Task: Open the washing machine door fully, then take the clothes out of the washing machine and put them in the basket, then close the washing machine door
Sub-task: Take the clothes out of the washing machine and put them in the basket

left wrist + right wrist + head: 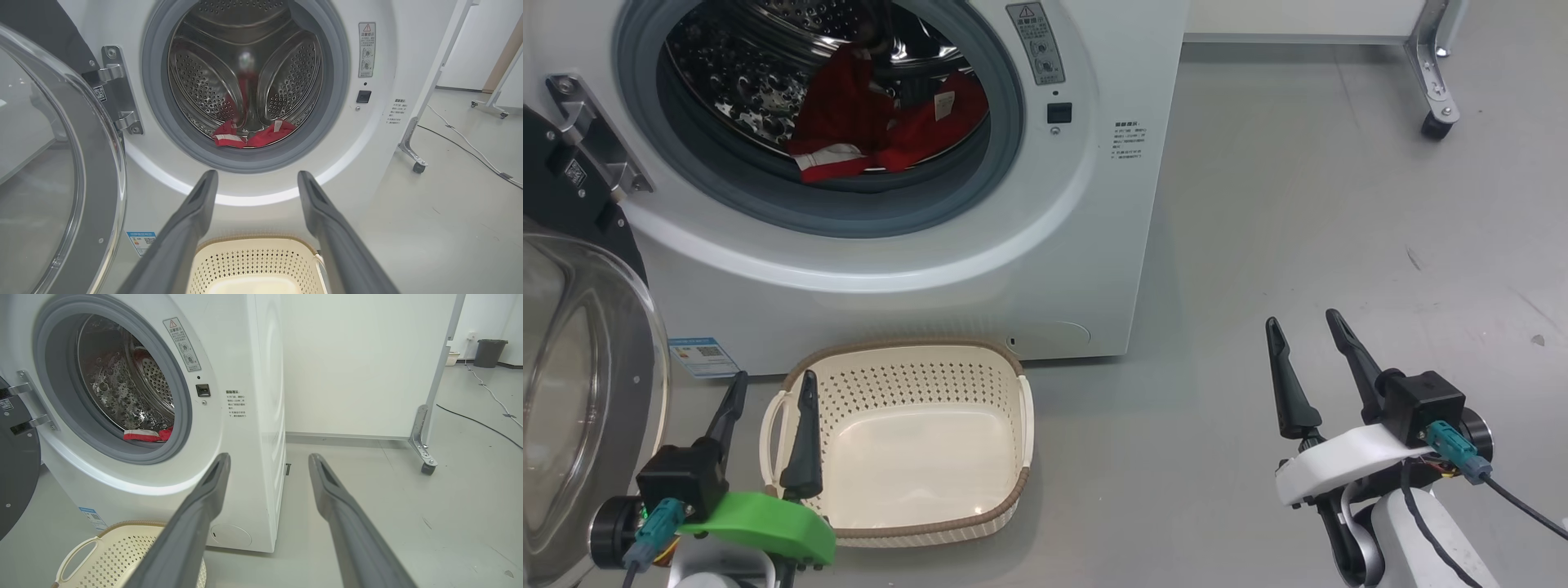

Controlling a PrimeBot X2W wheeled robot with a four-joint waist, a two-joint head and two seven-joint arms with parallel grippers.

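The white washing machine (1045,269) stands with its door (580,392) swung open at the left; the door's glass bowl also shows in the left wrist view (45,171). Red clothes (874,122) with white trim lie at the bottom of the drum (249,136) (149,435). On the floor before the machine sits the cream basket (907,457) with nothing in it (255,265) (110,555). My left gripper (772,390) is open, above the basket's left rim. My right gripper (1303,322) is open over bare floor, well to the basket's right.
A white partition on a castor leg (1436,82) stands at the back right, with the castor (427,468) beyond the machine's right side. A cable (470,153) runs across the grey floor. A dark bin (490,353) stands far off.
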